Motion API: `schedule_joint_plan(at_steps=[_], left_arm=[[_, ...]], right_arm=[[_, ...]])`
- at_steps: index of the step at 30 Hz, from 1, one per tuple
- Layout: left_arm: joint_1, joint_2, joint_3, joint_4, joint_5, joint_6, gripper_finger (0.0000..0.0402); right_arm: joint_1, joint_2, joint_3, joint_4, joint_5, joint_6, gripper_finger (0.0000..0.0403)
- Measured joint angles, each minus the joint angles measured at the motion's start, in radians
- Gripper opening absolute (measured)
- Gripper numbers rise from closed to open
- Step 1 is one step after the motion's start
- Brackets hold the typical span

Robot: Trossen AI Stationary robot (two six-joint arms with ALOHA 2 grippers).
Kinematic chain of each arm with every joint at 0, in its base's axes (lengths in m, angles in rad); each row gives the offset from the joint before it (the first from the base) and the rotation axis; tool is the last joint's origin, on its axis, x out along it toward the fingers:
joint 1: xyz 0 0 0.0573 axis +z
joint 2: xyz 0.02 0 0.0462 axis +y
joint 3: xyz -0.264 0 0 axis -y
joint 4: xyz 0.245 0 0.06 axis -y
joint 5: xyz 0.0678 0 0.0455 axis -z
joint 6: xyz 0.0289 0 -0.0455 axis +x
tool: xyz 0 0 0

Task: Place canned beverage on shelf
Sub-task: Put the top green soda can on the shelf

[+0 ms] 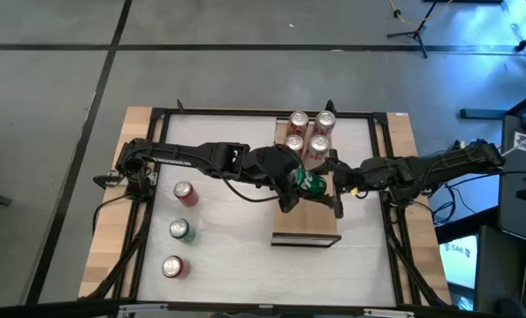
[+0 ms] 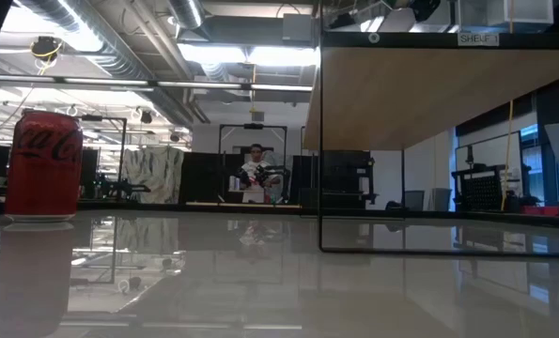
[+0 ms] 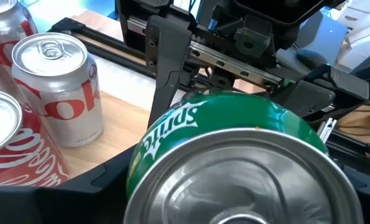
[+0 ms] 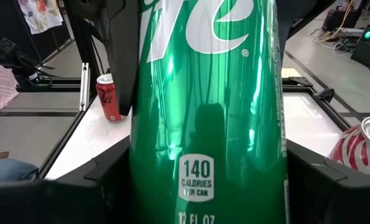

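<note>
A green Sprite can hangs over the middle of the shelf, a light-wood board that the low view shows raised on a black frame. My left gripper reaches it from the table's left and my right gripper from the right. Both are shut on it, one at each side. In the left wrist view the can shows one silver end. In the right wrist view the can fills the middle. Several red-and-white cans stand upright on the shelf's far end. My left gripper pinches the green can's side wall near its silver end, between its two fingers. It comes from the table's left, slanting down. That end faces back toward the wrist. The can is tilted and lifted clear of the board. My right gripper pinches the can's side wall at the calorie print, one finger on each side. It comes about level from the table's right. The left gripper's fingers clasp the can farther along.
Three loose cans stand on the white tabletop at the left: a red one, a green one and a red one. One red can shows in the low view. The shelf's near half is bare wood.
</note>
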Motion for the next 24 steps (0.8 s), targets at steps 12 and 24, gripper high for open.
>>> schedule_joint_plan(at_steps=[12,24], left_arm=[[0.016,0.000,0.000,0.015,-0.007,-0.007,0.0304],[0.017,0.000,0.000,0.018,0.026,0.017,0.0316]], right_arm=[[0.000,-0.003,0.000,0.001,-0.016,0.002,0.0293],[0.000,-0.003,-0.001,-0.003,-0.018,-0.001,0.0293]])
